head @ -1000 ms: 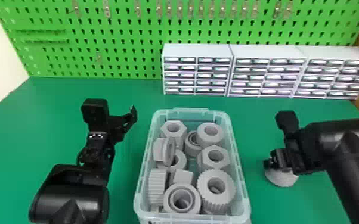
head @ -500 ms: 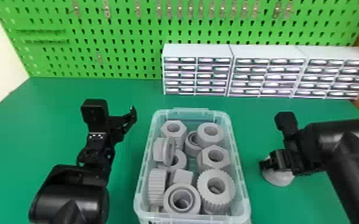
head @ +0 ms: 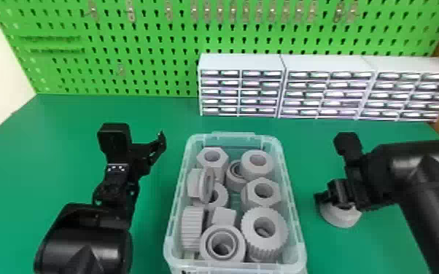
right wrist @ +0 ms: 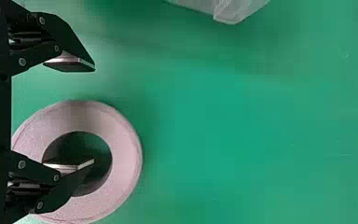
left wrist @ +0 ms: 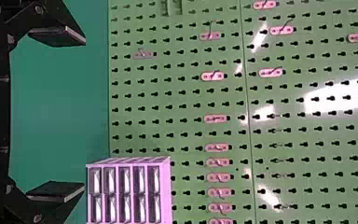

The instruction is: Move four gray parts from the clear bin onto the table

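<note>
Beside the clear bin (head: 233,136), we had one gray part (head: 341,216) out, under our spread right gripper (right wrist: 93,115); our left gripper (left wrist: 84,114) gaped too. Three more, we judged, remained to move.

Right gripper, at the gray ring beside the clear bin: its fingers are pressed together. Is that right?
Not the fingers: the right wrist view shows the right gripper open, its two fingers well apart. It is at the gray ring, beside the clear bin, as you say.
</note>
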